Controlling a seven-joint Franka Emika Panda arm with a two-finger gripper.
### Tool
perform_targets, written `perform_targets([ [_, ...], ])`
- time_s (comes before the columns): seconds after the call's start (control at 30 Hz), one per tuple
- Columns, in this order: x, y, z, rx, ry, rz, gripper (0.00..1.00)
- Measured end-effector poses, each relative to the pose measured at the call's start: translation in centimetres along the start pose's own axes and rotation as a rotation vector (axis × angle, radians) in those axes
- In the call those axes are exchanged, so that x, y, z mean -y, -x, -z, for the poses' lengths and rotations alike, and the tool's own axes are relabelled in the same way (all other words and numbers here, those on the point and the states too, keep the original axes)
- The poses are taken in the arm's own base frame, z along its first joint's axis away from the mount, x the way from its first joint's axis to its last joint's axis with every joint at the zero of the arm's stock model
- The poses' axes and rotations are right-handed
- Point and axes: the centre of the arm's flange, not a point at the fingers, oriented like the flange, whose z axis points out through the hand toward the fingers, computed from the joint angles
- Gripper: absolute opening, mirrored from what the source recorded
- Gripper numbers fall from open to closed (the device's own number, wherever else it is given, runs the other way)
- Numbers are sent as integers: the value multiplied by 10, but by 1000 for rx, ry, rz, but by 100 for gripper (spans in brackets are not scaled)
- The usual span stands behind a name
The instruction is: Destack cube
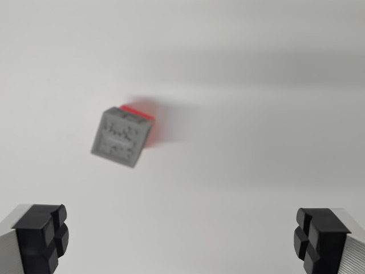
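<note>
Seeing the gripper [182, 242] spread wide: one black finger pad [43, 234] sits at the wrist view's bottom left corner, the other at the bottom right, with bare surface between them. We see nothing held and nothing touching either pad.

The grey cube [121, 137] sits above the gap in the picture, left of centre, well apart from both pads and nearer the left one. It is turned at an angle to the fingers, so its edges do not line up with them. Its top face shows a dark pattern, which we can't make out because the frame is blurred.

The grey cube sits on a red cube [149, 123], which shows only as a strip along the grey one's upper right edge. The red part is smeared, so we can't tell its exact outline or how squarely the two are stacked.

Both rest on a plain white table [256, 165], with a soft shadow stretching off to the right of the stack.
</note>
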Motion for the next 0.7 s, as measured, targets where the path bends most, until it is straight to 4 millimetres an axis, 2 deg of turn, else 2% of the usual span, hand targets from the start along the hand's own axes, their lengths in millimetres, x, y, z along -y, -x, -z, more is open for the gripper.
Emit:
perform_targets([
  [0.7,11,25,-52,18,17,-108,100],
])
